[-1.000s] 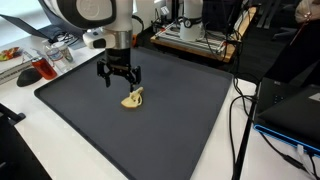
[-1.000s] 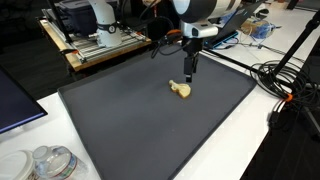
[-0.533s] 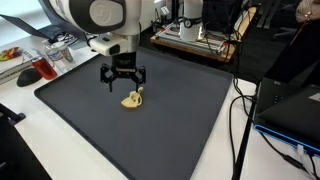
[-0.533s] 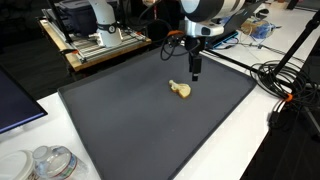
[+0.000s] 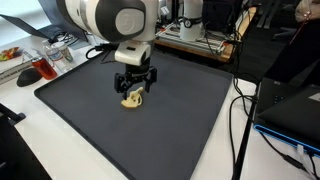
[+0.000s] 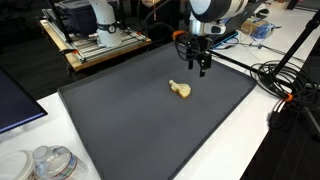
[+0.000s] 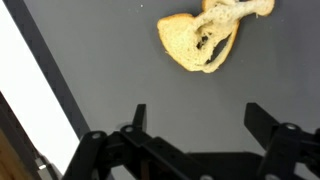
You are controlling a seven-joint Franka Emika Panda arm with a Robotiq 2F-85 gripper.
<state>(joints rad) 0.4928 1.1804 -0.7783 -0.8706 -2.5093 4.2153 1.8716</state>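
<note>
Pincer (image 6: 200, 68) has slid sideways and turned since earlier, jaws wide open and empty, with the bread (image 7: 205, 40) on the mat (image 5: 190, 120) below, just ahead of its tips: centre over it, then lower straight.

The bread (image 6: 181, 90) lies on the mat (image 6: 120, 125), seemingly beyond the jaws.

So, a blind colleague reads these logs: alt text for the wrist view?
A pale tan, bread-like object lies on a dark grey mat at the top of the picture. Below it the gripper is open, its two black fingers apart and holding nothing.
</note>
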